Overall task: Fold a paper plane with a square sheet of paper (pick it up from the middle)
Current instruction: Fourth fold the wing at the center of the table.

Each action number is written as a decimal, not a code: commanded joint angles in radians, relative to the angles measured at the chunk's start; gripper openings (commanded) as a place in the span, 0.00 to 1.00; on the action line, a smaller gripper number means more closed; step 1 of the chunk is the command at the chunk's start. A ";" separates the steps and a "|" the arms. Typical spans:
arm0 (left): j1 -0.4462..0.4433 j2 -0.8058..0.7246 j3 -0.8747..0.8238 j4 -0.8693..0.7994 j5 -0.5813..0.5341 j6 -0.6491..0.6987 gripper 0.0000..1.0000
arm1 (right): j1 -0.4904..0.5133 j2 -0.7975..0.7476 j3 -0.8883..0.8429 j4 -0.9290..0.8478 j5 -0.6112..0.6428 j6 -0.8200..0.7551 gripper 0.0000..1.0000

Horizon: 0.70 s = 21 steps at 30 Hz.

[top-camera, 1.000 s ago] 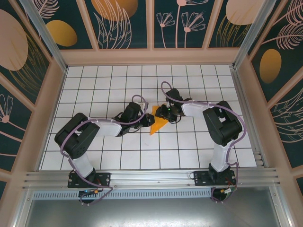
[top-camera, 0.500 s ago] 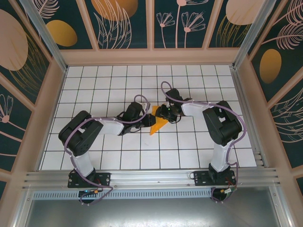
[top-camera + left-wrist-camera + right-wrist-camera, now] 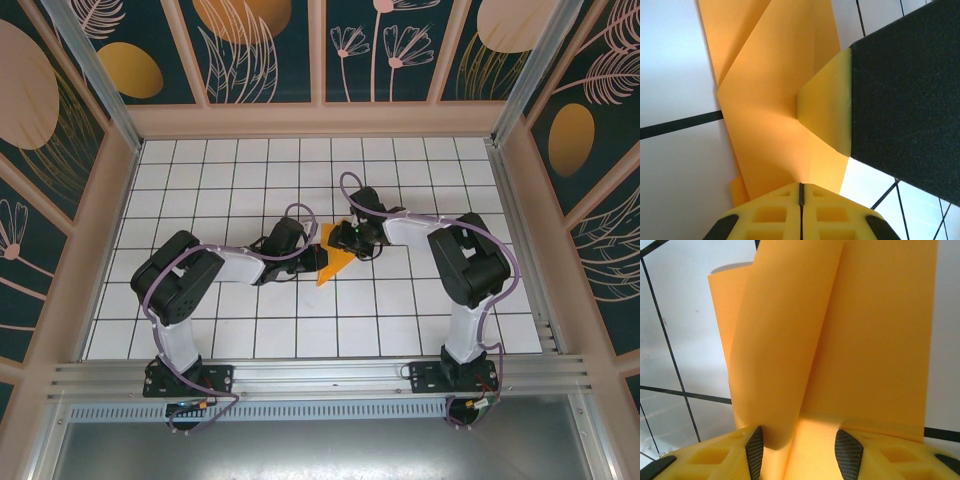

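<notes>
Fingers of the left gripper (image 3: pixel 316 258) reach the orange paper (image 3: pixel 335 264) mid-tabletop (image 3: pixel 400 300), from its 9 o'clock side; the right gripper (image 3: pixel 345 238) meets its 12 o'clock end. The left pair is nearly shut, the right half open. Several diagonal folds exist; the narrow dart looks unfinished.

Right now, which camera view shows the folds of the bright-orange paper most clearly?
The left wrist view: the bright-orange folded paper is close, with its layered flaps and creases plain. The right wrist view shows a curled flap; the top view, a small pointed shape.
</notes>
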 commanded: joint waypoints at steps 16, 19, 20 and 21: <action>0.008 0.039 0.032 -0.067 -0.046 -0.007 0.05 | 0.025 0.253 -0.078 -0.141 0.201 0.029 0.44; 0.008 0.039 0.032 -0.073 -0.053 -0.005 0.05 | 0.027 0.264 -0.075 -0.151 0.209 0.033 0.43; 0.009 0.040 0.031 -0.076 -0.053 -0.005 0.05 | 0.028 0.267 -0.075 -0.152 0.211 0.034 0.42; 0.009 0.040 0.032 -0.078 -0.055 -0.005 0.05 | 0.030 0.271 -0.074 -0.155 0.213 0.036 0.42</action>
